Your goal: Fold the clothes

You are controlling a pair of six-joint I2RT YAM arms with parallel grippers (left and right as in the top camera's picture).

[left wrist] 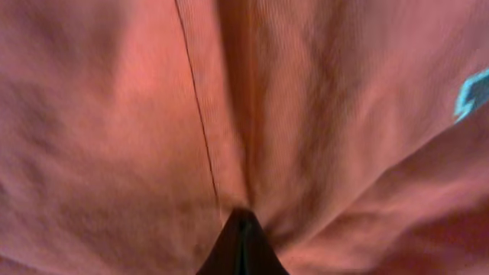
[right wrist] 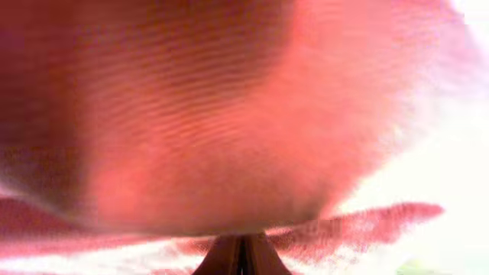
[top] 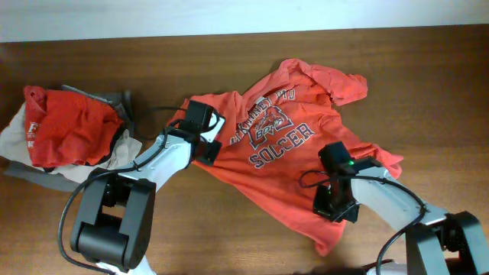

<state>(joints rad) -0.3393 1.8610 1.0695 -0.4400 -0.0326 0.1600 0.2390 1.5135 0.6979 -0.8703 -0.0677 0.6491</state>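
Garment: orange-red T-shirt [top: 290, 172], navy-and-white soccer print facing up, rumpled, not yet folded.
Place: middle to right of the wooden table [top: 229, 229]; upper part bunched toward the far edge, one end trailing toward the near right corner.
Elsewhere: heap of red garment [top: 69, 126] over pale cloths at the left edge, well apart from the work.
Risk, uneven lift: the grips sit on opposite sides but not level with each other; pulling from here would likely skew the cloth and set a crooked fold.
Risk, thin pinch: only a small nip of fabric at each tip, so a quick pull could slip it free and drop that side.
Risk, double layer: wrinkles run into the left pinch; a lower layer may be caught too and drag the whole shirt.
Left arm pose: reaches from the near left corner toward the middle, wrist tipped down onto the shirt's left edge.
Left gripper [left wrist: 241, 229]: jaws closed tight, creases and a seam converging on the tips, fabric pinched.
Right arm pose: reaches in from the near right corner, wrist down over the shirt's right side, below the print.
Right gripper [right wrist: 241, 248]: jaws closed; cloth bulges right over the tips, apparently nipped, though that view is blurred.
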